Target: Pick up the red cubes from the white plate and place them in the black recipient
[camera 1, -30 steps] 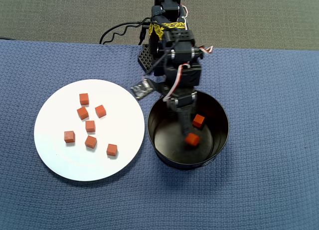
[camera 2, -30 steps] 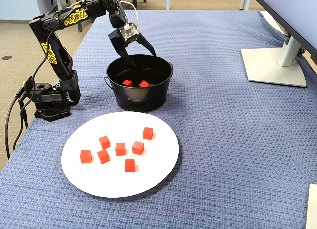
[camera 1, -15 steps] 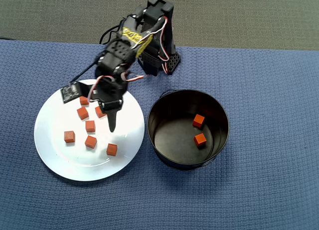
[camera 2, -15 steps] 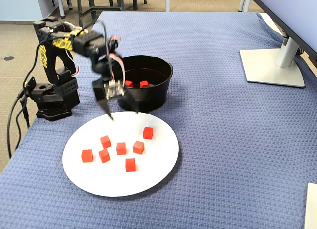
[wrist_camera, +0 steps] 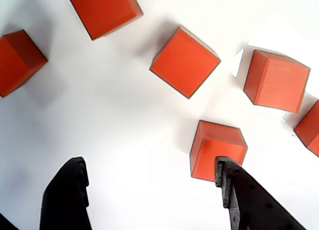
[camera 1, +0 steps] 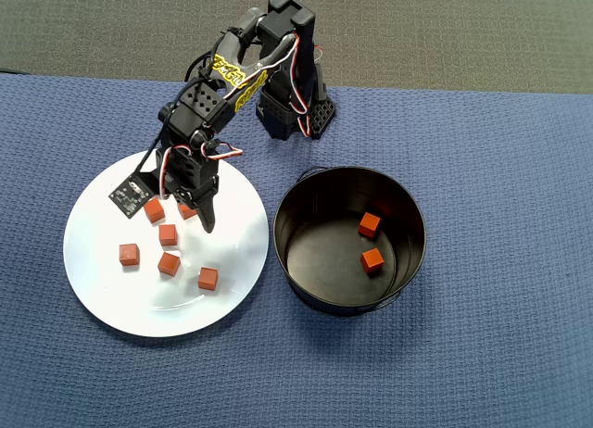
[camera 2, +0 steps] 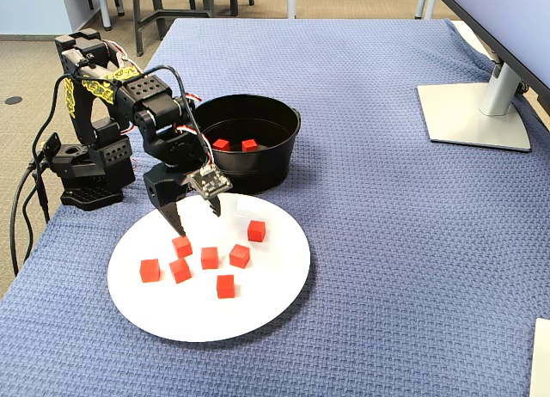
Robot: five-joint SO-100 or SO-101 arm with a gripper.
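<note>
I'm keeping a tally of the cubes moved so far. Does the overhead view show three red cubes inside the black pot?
No, the overhead view shows only two red cubes lying inside the black pot.

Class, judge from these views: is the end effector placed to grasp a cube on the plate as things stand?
Not yet. The end effector hangs open just above the plate, one finger beside a cube, with no cube between the fingers.

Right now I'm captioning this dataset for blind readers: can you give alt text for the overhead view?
A black robot arm's open gripper hangs over a large round white plate holding seven small orange-red cubes. Right of the plate, a round black metal pot holds two more cubes, all on a blue woven cloth.
</note>
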